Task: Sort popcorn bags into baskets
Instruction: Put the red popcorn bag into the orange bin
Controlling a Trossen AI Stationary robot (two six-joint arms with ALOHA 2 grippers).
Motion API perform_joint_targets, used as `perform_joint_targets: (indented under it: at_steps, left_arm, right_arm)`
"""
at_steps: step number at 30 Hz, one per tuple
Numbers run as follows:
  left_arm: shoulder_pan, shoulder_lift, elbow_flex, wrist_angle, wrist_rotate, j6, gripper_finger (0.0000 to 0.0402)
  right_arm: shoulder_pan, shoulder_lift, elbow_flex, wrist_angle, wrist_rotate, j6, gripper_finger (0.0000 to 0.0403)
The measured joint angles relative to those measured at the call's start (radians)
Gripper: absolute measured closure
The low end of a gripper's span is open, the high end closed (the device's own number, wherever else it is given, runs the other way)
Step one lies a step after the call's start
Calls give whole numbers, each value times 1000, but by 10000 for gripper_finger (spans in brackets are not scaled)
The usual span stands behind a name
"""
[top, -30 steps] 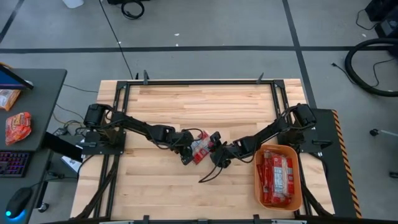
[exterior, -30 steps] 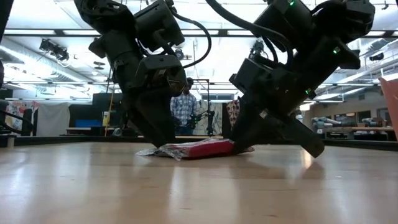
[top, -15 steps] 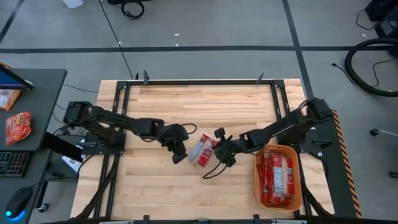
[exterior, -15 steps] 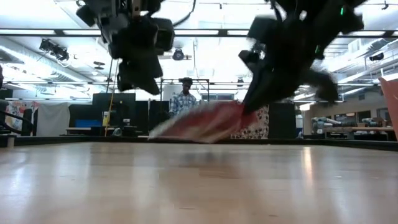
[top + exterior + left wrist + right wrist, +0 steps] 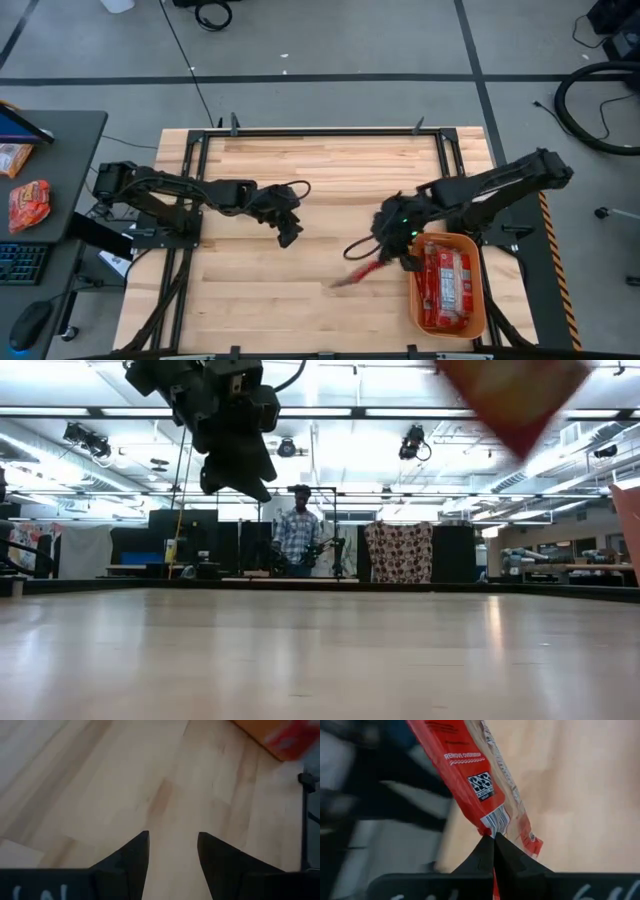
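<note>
Above table (image 5: pixel 300 160), beside orange basket (image 5: pixel 478 300), we are pinching red popcorn bag (image 5: pixel 470 780) in right gripper (image 5: pixel 494 837), jaws clamped; left gripper (image 5: pixel 172 852) hovering with jaws apart, carrying nothing.

High view: overhead, straight down, whole table (image 5: pixel 320 160) in frame. Low view: at tabletop height, level across the table (image 5: pixel 320 660) into the room. Wrist views: close, looking past own fingers onto the tabletop; all four share it.
</note>
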Motion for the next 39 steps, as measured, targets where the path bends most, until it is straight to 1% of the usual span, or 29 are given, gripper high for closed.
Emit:
perform_joint_targets:
  at_steps: [4,9,14,18,21,22,24,27,32,39]
  left_arm:
    - [20,0,0,3,-2,44,230]
    - [39,0,0,4,-2,80,230]
    - [48,0,0,30,-2,108,230]
    - [48,0,0,63,-5,111,230]
    - [48,0,0,76,-5,111,230]
    - [48,0,0,77,-6,111,230]
    - [48,0,0,78,-6,111,230]
    - [48,0,0,78,-6,112,230]
    - [48,0,1,84,-5,123,230]
    - [48,0,1,85,-5,125,230]
  right_arm:
    - [2,-68,11,-100,-224,180,401]
    - [30,-136,10,-350,-454,320,400]
    - [42,-163,10,-633,-587,357,400]
    - [42,-157,10,-846,-608,314,400]
    - [42,-135,9,-944,-608,282,400]
    - [42,-123,8,-948,-610,284,400]
    - [42,-105,5,-939,-649,320,400]
    - [53,-61,5,-944,-682,321,400]
    - [80,19,5,-944,-688,235,400]
    - [95,171,5,-944,-686,128,400]
